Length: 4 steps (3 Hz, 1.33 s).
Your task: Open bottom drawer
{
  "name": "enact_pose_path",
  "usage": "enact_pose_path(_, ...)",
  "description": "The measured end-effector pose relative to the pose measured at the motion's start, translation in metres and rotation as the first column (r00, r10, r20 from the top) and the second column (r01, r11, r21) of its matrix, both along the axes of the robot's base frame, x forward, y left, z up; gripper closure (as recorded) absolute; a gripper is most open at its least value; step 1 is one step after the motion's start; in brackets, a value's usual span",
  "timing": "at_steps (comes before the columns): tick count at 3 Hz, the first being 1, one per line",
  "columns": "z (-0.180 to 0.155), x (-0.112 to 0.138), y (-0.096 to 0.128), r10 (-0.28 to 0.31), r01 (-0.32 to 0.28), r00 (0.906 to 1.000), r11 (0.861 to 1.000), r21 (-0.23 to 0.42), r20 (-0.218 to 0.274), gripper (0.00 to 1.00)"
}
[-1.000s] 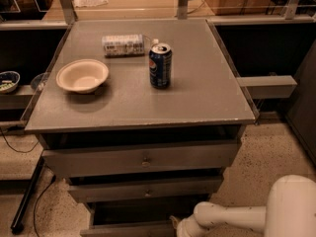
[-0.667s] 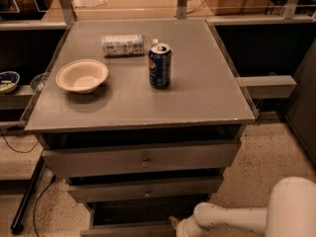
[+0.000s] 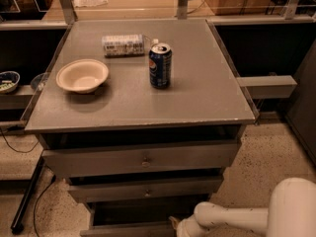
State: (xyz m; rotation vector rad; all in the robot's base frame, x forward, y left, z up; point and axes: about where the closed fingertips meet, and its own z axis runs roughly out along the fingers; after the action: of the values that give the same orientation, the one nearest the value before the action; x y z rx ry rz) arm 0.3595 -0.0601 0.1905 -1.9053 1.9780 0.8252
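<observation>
The grey cabinet has three drawer fronts stacked below its top. The bottom drawer shows only as a thin grey strip at the lower edge of the camera view, with a dark gap above it; its knob is out of view. The middle drawer and top drawer sit above it, each with a small central knob. My white arm reaches in from the lower right. My gripper is at the right end of the bottom drawer's front, mostly cut off by the lower edge.
On the cabinet top stand a blue soda can, a cream bowl and a lying packet. A grey ledge sticks out on the right. A black pole and cable lie on the speckled floor at the left.
</observation>
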Motion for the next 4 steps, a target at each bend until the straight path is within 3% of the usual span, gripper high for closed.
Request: enact_pose_path(4, -0.0029, 0.0003, -0.0008, 0.019, -0.019, 0.9995, 1.000, 0.008, -0.024, 0.00)
